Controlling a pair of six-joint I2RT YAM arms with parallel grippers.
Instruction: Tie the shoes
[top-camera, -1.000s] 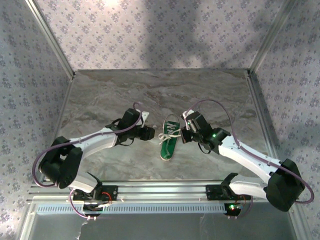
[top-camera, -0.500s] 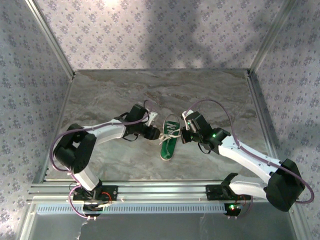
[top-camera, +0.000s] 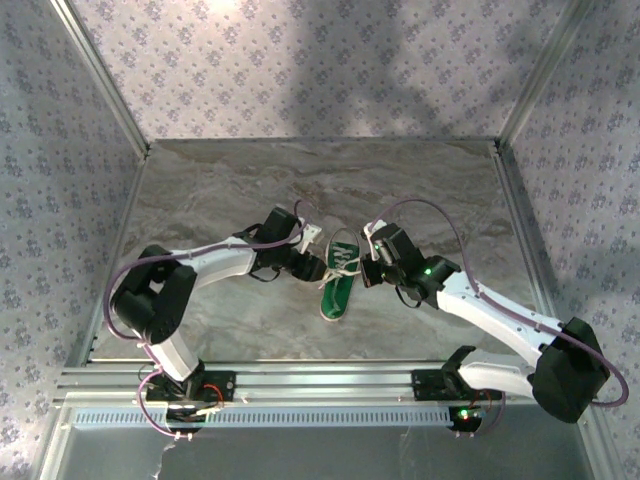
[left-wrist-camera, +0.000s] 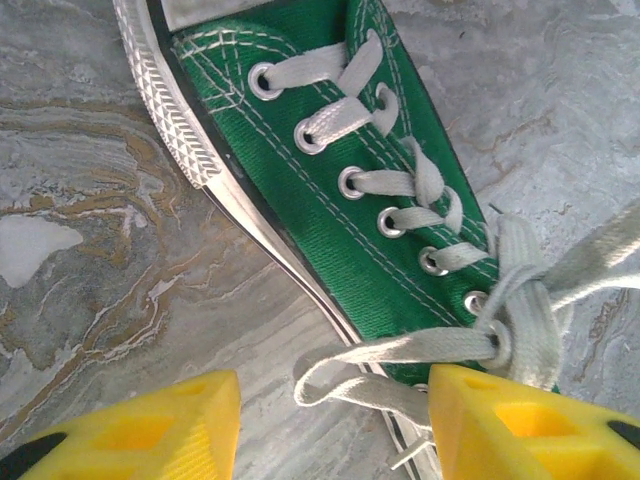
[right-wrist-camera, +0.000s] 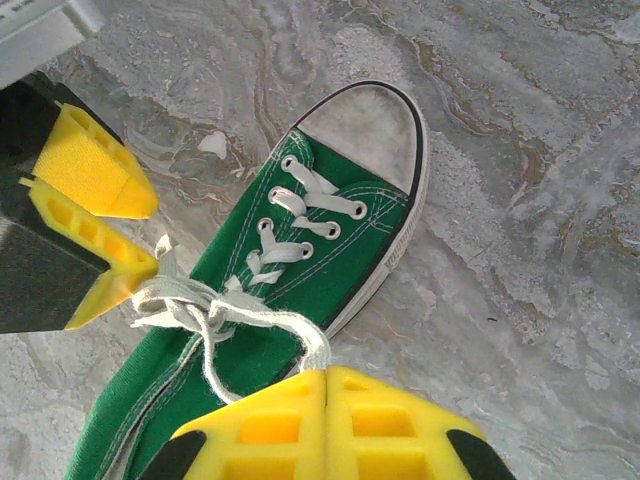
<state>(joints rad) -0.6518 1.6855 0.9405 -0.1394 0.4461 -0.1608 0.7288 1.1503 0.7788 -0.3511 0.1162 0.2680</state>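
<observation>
The green sneaker lies mid-table, its white toe cap pointing away from the arm bases. Its white laces are bunched in a loose knot over the top eyelets. My left gripper is open at the shoe's left side. A lace loop lies on the table between its yellow fingers, untouched. My right gripper is shut on the other lace strand, which runs taut from the knot across the shoe's right side. From above, both grippers flank the sneaker.
The marbled grey tabletop has patterned walls behind and at both sides. Metal rails run along the near edge. The left gripper's yellow fingers sit close beside the knot in the right wrist view.
The left arm has swung right and its open gripper has reached the shoe's left side, around the lace loop. The right arm and the shoe have stayed put.
</observation>
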